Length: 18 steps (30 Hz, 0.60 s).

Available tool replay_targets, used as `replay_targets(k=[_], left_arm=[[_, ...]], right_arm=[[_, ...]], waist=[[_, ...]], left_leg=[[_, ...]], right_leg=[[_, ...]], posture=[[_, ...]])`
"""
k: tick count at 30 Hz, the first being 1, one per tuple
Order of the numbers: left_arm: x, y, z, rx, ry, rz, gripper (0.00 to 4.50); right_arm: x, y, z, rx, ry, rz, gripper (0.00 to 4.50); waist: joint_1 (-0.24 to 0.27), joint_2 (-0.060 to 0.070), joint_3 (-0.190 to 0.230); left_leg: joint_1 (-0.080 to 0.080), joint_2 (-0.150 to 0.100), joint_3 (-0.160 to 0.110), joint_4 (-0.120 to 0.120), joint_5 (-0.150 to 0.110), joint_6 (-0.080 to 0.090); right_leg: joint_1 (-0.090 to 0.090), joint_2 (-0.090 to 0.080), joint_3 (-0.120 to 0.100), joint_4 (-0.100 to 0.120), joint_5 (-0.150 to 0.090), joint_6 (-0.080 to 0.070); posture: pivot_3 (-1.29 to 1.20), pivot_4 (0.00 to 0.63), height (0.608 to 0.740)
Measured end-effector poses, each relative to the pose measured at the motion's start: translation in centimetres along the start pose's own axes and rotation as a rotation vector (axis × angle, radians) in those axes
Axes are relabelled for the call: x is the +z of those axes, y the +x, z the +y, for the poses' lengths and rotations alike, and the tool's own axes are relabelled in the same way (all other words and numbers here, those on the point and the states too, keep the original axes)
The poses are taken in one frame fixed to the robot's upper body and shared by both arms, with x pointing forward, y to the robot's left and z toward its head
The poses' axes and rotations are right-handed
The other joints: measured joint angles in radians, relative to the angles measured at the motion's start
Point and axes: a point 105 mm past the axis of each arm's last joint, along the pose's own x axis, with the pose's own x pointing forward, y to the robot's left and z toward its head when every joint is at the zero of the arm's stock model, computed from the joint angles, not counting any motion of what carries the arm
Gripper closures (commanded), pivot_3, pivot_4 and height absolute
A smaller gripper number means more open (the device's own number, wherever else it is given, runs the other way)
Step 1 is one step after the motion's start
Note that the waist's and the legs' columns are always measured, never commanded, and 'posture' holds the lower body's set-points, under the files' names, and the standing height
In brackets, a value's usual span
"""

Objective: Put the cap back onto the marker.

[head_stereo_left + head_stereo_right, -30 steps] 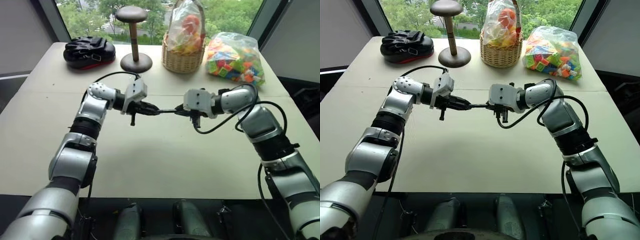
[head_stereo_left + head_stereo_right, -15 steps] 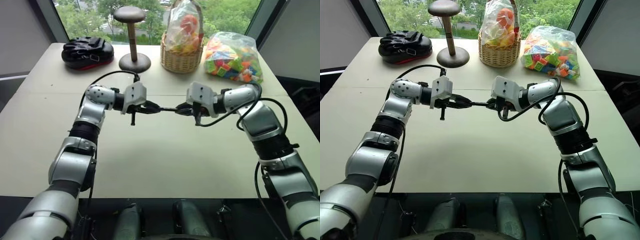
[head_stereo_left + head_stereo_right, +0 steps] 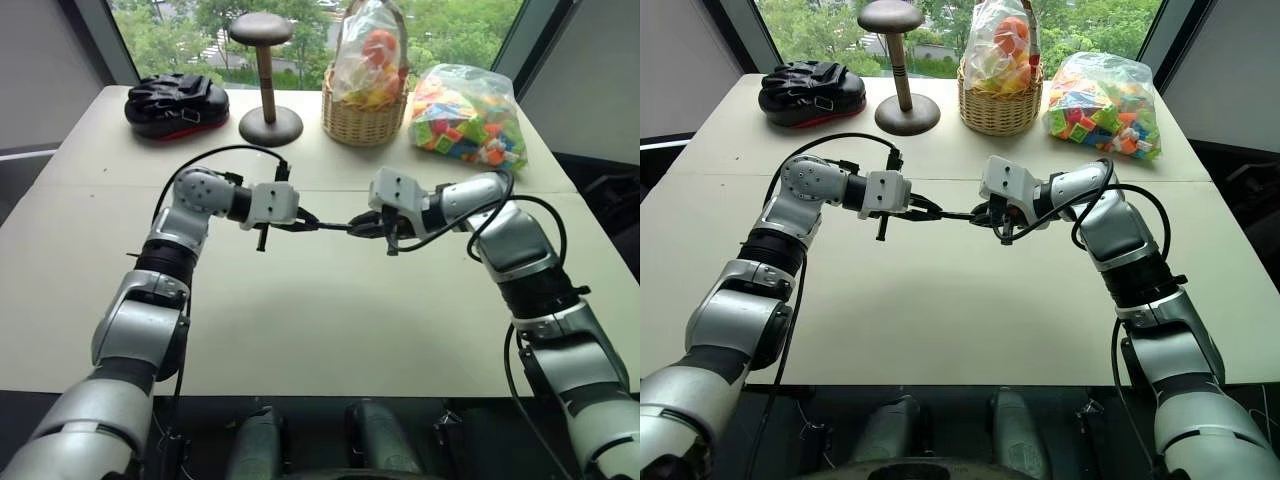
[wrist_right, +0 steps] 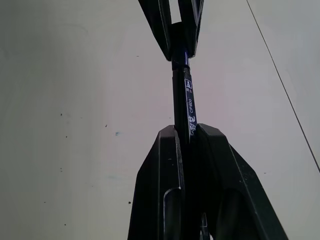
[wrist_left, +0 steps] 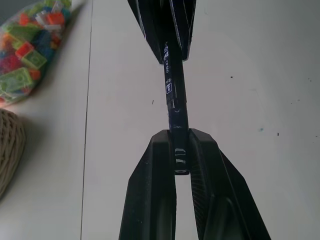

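Your left tool [image 3: 305, 222] and right tool [image 3: 362, 226] have both rolled at the wrist, staying put above the table [image 3: 330, 320]. The marker [image 5: 172, 95] bridges them: right clamped on its barrel, left clamped on the cap [image 5: 179, 160] end, seemingly seated

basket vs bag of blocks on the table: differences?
The basket is woven wicker, standing upright; the bag of blocks is clear plastic, slumped. The basket holds a wrapped orange-yellow bundle; the bag, loose multicoloured bricks. Both sit at the far edge of the table.
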Motion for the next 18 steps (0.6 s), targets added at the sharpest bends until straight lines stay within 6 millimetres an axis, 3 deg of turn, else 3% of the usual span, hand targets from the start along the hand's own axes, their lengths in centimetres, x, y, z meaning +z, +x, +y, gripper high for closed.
replay_targets(k=[5,8,13,18], left_arm=[[-0.2,0.5,-0.2,-0.001,-0.009,-0.003,4.46],[-0.2,0.1,-0.4,-0.03,-0.192,-0.057,4.46],[0.4,-1.3,-0.2,-0.058,-0.423,-0.138,4.46],[0.5,-2.0,-0.2,-0.08,-0.517,-0.143,4.46]], right_arm=[[-0.4,0.0,0.1,0.01,0.084,0.013,4.5],[-0.2,0.0,0.3,0.023,0.081,0.002,4.5],[1.2,-0.5,0.3,0.009,-0.105,-0.026,4.5],[1.8,-0.5,0.3,-0.01,-0.249,-0.015,4.5]], waist=[[0.0,0.0,0.0],[-0.001,0.0,0.0],[-0.004,0.0,0.0],[-0.004,0.0,0.0]], left_leg=[[0.0,0.0,0.0,0.0,0.0,0.0],[0.0,0.0,0.0,0.0,0.0,0.0],[0.0,0.0,-0.001,0.0,0.0,0.0],[0.0,0.0,-0.001,0.0,0.0,0.0]], right_leg=[[0.0,0.0,0.0,0.0,0.0,0.0],[0.0,0.0,0.0,0.0,0.0,0.0],[0.0,0.001,0.0,0.0,0.0,0.0],[0.0,0.001,0.0,0.0,0.0,0.0]], posture=[[0.0,0.15,0.74],[0.0,0.15,0.74],[0.0,0.15,0.74],[0.0,0.15,0.74]])
